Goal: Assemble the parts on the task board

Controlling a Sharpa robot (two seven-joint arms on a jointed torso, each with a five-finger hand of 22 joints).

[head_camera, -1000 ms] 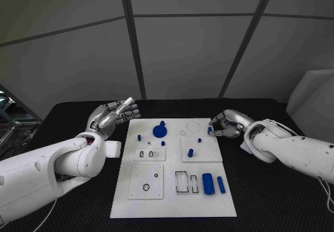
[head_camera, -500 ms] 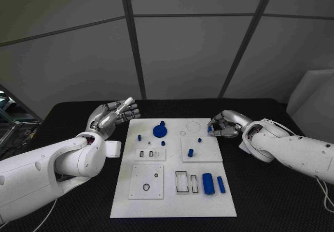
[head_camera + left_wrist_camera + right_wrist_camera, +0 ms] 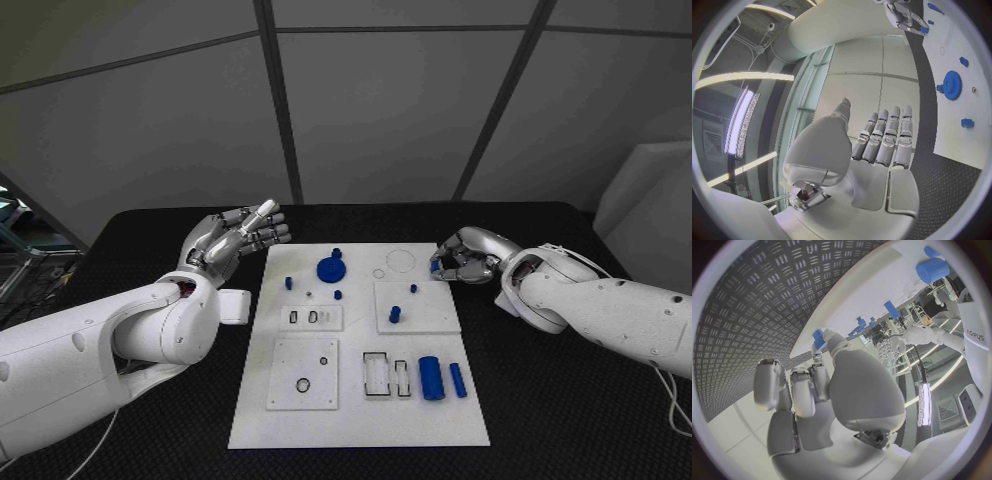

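My right hand (image 3: 464, 256) pinches a small blue part (image 3: 434, 267) | left hand (image 3: 231, 237) spread, empty | risk: part slips (shallow pinch) over task board (image 3: 361, 420)

The white task board (image 3: 361, 420) lies flat on the black desk. A blue gear (image 3: 332, 269) sits near its far end, small blue pegs (image 3: 394, 315) stand mid-board, and two blue cylinders (image 3: 431, 379) lie side by side near the front right

The head camera looks down on the task board (image 3: 361, 340). Each wrist camera sits close behind its own hand and also sees this board.
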